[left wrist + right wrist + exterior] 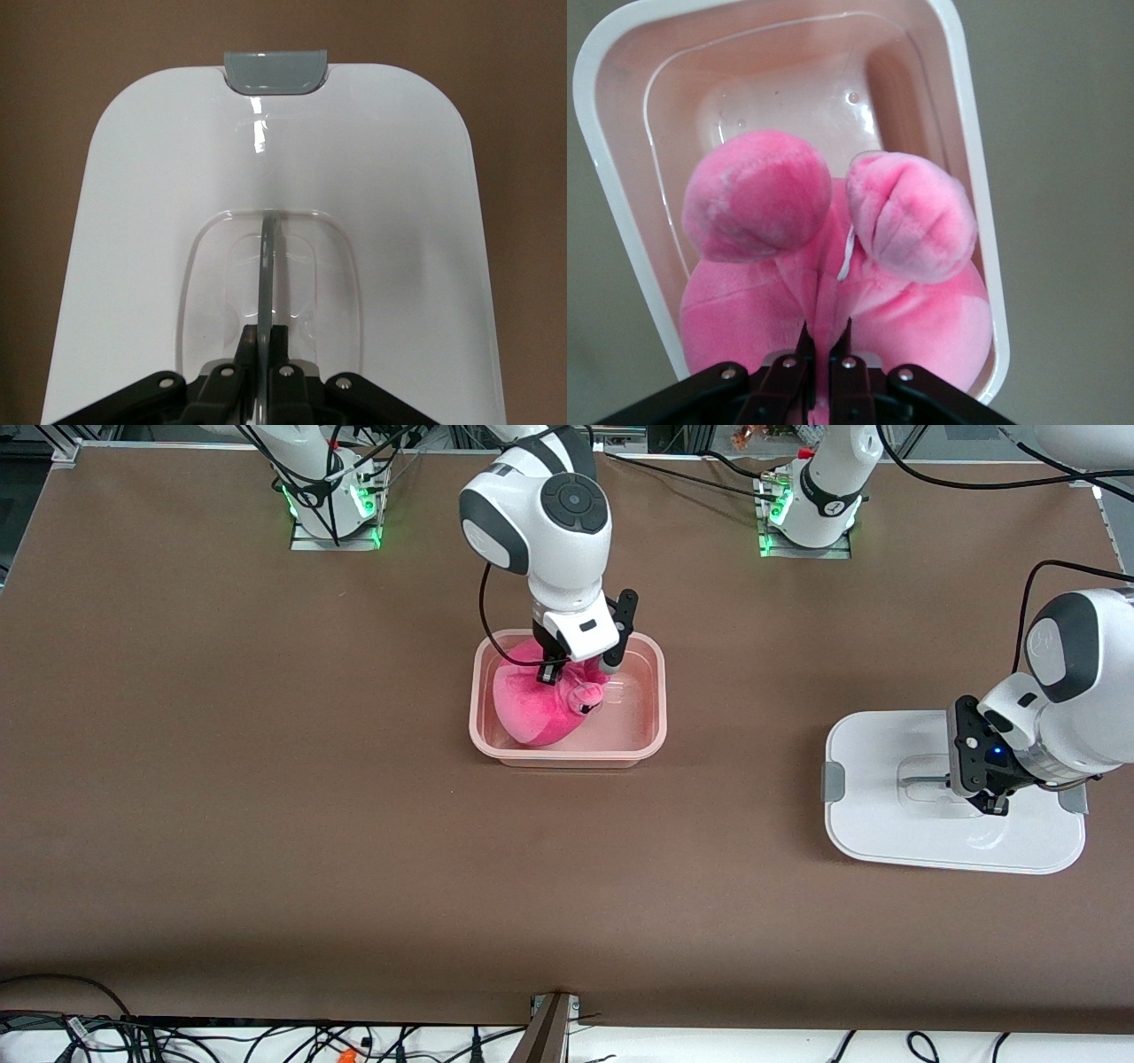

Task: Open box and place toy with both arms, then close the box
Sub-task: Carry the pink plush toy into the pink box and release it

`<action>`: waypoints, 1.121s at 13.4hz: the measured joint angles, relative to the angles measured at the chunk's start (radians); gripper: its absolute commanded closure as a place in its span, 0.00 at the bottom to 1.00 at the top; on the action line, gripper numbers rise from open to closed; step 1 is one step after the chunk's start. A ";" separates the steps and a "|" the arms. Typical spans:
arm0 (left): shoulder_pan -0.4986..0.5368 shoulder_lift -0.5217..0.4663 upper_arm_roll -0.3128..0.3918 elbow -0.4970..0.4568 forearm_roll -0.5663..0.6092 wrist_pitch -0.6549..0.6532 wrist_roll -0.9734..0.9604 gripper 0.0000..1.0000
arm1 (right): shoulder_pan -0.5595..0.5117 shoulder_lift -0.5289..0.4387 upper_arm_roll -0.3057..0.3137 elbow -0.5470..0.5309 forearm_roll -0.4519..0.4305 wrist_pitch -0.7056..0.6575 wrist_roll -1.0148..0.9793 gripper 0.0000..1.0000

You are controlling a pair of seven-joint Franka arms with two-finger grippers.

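Observation:
The pale pink box (657, 691) stands open at the table's middle. The hot-pink toy (540, 704) hangs over it, at the right arm's end of the tub. My right gripper (551, 675) is shut on a fold of the toy (824, 292), above the box (974, 177). The white lid (877, 815) is held level above the table toward the left arm's end, its grey clip (275, 69) showing. My left gripper (994, 804) is shut on the lid's thin grey centre handle (267, 266), over the lid (159, 221).
The brown table (266, 779) spreads around both things. The arm bases (337, 505) stand along the table's edge farthest from the front camera. Cables hang past the table's nearest edge.

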 measured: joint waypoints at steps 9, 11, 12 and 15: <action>0.000 0.000 0.000 0.000 0.000 0.000 0.000 1.00 | 0.012 0.115 -0.002 0.004 -0.079 0.016 0.000 0.00; 0.000 0.000 0.000 0.000 0.000 0.000 0.000 1.00 | 0.012 0.120 -0.003 0.004 -0.081 0.063 0.026 0.00; 0.000 0.000 0.000 0.000 0.000 0.000 0.000 1.00 | 0.013 0.123 -0.003 0.005 -0.081 0.094 0.053 0.00; -0.001 0.000 -0.001 0.001 0.000 0.000 0.000 1.00 | 0.029 0.124 -0.003 0.011 -0.081 0.141 0.128 0.00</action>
